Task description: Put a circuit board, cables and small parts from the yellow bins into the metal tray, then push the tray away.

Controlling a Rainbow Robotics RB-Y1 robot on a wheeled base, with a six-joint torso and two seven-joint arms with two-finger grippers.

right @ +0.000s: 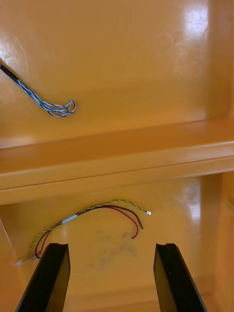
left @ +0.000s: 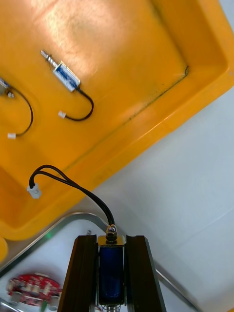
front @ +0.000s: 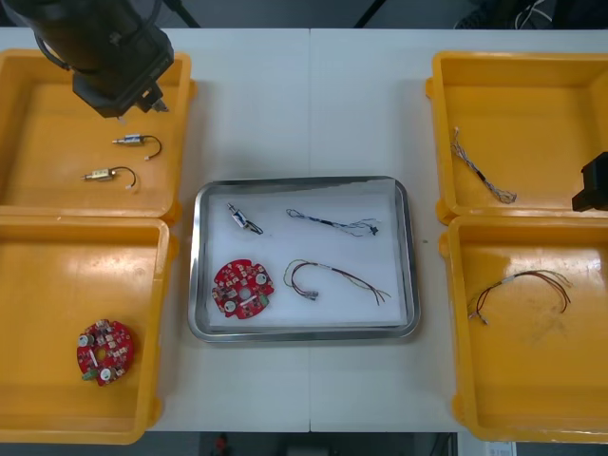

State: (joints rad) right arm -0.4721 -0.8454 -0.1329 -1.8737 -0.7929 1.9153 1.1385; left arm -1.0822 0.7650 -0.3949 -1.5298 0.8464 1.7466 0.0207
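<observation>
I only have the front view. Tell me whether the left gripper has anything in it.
Observer: Yes. The left wrist view shows the left gripper shut on a small metal part with a blue body.
Operator: Describe what hangs off it.
Observer: A black cable rises from the part's tip and loops round to a white connector.
Operator: Now report the right gripper's fingers.
Observer: The right gripper is open and empty, above a yellow bin, with the red and yellow cable lying just beyond its fingertips.
</observation>
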